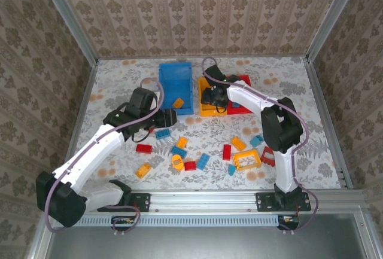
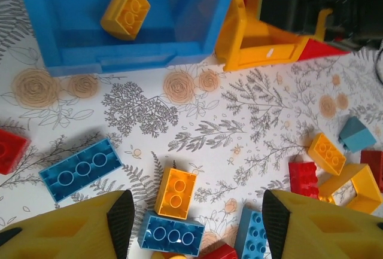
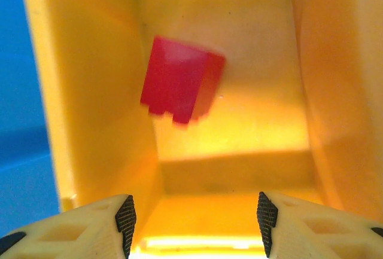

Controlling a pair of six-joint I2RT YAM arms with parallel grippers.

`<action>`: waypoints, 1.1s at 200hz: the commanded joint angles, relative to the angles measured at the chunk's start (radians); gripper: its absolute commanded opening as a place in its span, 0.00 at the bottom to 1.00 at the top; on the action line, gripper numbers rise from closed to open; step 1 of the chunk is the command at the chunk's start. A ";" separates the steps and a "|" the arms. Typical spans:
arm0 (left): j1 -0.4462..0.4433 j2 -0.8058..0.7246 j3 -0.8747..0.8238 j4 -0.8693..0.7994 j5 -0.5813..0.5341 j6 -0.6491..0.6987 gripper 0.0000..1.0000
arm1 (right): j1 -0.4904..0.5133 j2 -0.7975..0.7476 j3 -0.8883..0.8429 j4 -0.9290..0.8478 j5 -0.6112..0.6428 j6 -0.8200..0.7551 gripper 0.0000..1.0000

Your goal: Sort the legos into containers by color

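Observation:
My left gripper is open, high over loose legos: an orange brick and a blue three-hole brick lie below its fingers. In the top view the left gripper sits just in front of the blue bin, which holds an orange brick. My right gripper is open inside the yellow bin, and a blurred red brick shows in that bin below the fingers. The right gripper covers most of the yellow bin. The red bin stands to its right.
Loose legos lie across the front middle of the table: a red one, an orange one, a blue one, a yellow frame and a red frame. The three bins stand side by side at the back.

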 commanded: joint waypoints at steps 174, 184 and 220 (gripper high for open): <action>-0.647 0.984 0.824 -0.270 0.051 0.505 0.50 | -0.195 -1.314 -0.577 -0.283 0.245 0.066 0.62; -0.649 0.998 0.838 -0.279 0.038 0.510 0.50 | -0.195 -1.330 -0.581 -0.294 0.237 0.068 0.62; -0.653 1.049 0.877 -0.312 0.016 0.525 0.42 | -0.196 -1.352 -0.592 -0.298 0.220 0.077 0.62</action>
